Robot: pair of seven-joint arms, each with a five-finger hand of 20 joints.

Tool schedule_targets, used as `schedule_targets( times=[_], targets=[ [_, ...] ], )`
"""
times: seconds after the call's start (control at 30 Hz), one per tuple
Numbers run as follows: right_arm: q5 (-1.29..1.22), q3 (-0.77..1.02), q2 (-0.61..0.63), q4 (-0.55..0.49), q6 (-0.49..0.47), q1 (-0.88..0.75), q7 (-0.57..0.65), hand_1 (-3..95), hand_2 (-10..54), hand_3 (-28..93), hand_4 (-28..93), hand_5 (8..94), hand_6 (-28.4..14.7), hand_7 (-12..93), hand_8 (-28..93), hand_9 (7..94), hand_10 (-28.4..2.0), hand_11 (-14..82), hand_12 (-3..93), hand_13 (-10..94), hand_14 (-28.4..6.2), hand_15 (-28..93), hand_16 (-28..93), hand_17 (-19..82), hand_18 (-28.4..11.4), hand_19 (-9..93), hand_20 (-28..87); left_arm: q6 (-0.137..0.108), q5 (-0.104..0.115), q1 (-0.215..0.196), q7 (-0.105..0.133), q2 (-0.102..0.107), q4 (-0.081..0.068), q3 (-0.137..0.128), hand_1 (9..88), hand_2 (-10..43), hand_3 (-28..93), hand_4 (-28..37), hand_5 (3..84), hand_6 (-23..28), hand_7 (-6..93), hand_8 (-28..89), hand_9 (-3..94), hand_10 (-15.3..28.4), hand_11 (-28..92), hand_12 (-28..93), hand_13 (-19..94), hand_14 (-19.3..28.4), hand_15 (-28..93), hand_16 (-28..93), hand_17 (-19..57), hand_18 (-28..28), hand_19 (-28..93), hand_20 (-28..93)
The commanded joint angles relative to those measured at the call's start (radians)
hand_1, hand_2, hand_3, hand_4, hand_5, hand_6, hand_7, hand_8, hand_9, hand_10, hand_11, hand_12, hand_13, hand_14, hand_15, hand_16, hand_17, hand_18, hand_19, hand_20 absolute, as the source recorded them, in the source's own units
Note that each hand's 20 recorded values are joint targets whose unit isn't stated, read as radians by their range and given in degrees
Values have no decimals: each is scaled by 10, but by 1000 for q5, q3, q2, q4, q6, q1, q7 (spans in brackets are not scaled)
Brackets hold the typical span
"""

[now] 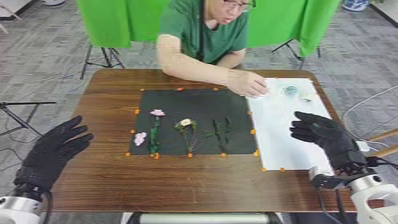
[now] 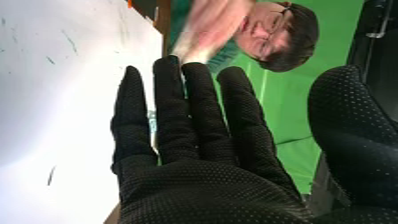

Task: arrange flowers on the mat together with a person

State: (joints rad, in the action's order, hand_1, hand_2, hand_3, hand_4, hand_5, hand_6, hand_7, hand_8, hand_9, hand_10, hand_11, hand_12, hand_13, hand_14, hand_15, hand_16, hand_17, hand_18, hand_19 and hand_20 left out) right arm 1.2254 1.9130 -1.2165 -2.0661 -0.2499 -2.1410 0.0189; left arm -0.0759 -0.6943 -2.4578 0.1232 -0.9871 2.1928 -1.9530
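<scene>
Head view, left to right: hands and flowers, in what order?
Black-gloved left hand → lower pale-pink blossom → upper pale-pink blossom → cream-white blossom → slim dark-green sprigs → black-gloved right hand.

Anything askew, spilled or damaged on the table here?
One oddity: a pale pink flower head lies low near the left edge of the black mat, while the other pink bloom tops its stem. Green streaks mark the white sheet; scraps or marks, I can't tell. No clear spill or damage.
</scene>
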Motion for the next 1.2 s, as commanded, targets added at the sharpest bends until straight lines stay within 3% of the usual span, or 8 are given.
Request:
schedule_targets(
  times=[0.03,1.2],
  targets=[
    [6,15,7,-7,16,-13,-10,206,33,849,-222,448,-51,145,-77,452,-146,124,242,383,-119,214,302,142,-198,421,276,10,1,-7,-8,1,-5,-6,307,-21,689,-225,340,53,191,-94,298,126,222,185,262,158,368,-3,-52,221,489,80],
    [13,-11,23,7,21,23,-9,209,29,853,-221,449,-51,144,-77,452,-146,124,242,385,-119,214,301,142,-198,422,276,-1,2,-11,-2,-7,-1,-8,307,-21,688,-224,340,52,190,-94,298,126,222,184,263,156,366,-2,-54,221,490,82]
  ],
)
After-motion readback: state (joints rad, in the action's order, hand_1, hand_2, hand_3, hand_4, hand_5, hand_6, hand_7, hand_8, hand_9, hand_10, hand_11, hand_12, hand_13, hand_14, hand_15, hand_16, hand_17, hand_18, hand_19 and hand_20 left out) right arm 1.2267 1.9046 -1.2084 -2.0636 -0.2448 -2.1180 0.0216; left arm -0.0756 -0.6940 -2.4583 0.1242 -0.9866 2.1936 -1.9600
